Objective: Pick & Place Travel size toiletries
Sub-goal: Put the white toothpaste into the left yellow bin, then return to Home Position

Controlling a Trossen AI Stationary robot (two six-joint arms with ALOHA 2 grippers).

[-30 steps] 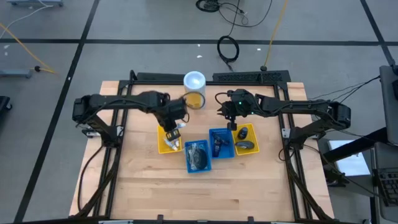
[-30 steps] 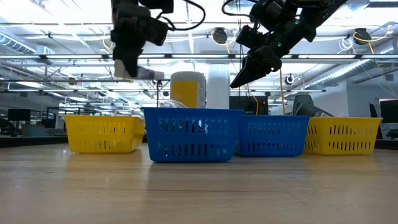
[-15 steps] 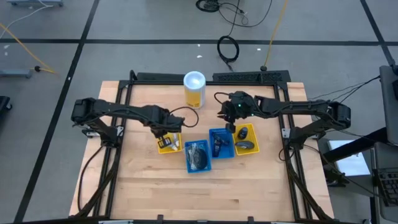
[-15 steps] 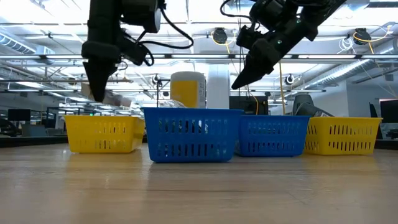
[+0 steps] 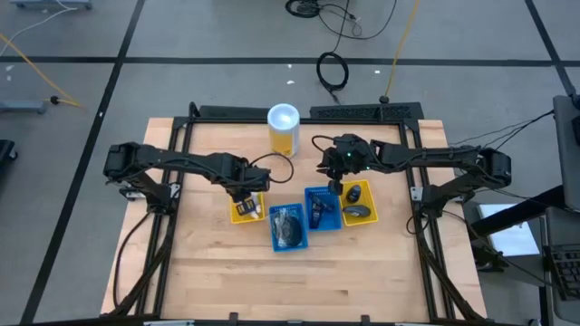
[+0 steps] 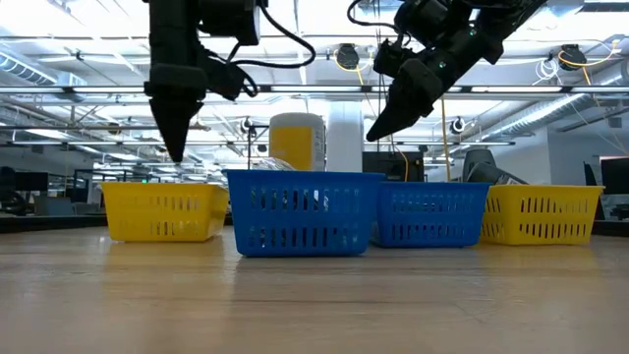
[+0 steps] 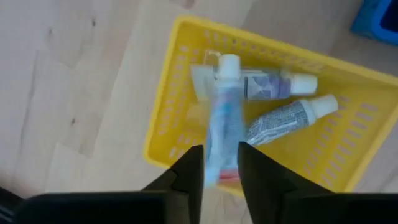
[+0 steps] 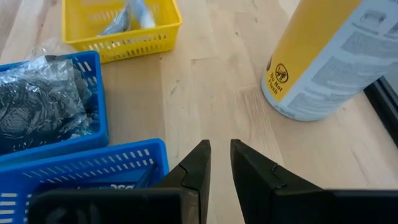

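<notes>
My left gripper [image 7: 221, 165] hangs pointing down over the left yellow tray [image 7: 160, 140], fingers a little apart; it also shows in the high view [image 5: 243, 194] and the low view [image 6: 179, 155]. A white tube with blue marks [image 7: 224, 118] shows blurred just beyond the fingertips, over the tray's wall, cap toward the tray's inside. Two more white tubes [image 7: 273, 84] [image 7: 289, 115] lie on the tray's floor. My right gripper [image 8: 220, 146] is slightly open and empty, raised above the far edge of the middle blue tray [image 5: 322, 208].
A tall yellow canister [image 5: 283, 129] with a white lid stands at the far side between the arms. A near blue tray [image 5: 288, 228] holds black discs in clear wrap. A right yellow tray [image 5: 356, 204] holds dark oval pieces. Bare wood lies toward the near edge.
My left gripper has gone from beside the canister toward the table's left edge and down, over the left yellow tray, carrying the white tube. In the low view the tube hung slanting at its fingertips half a second ago and no longer shows there.
</notes>
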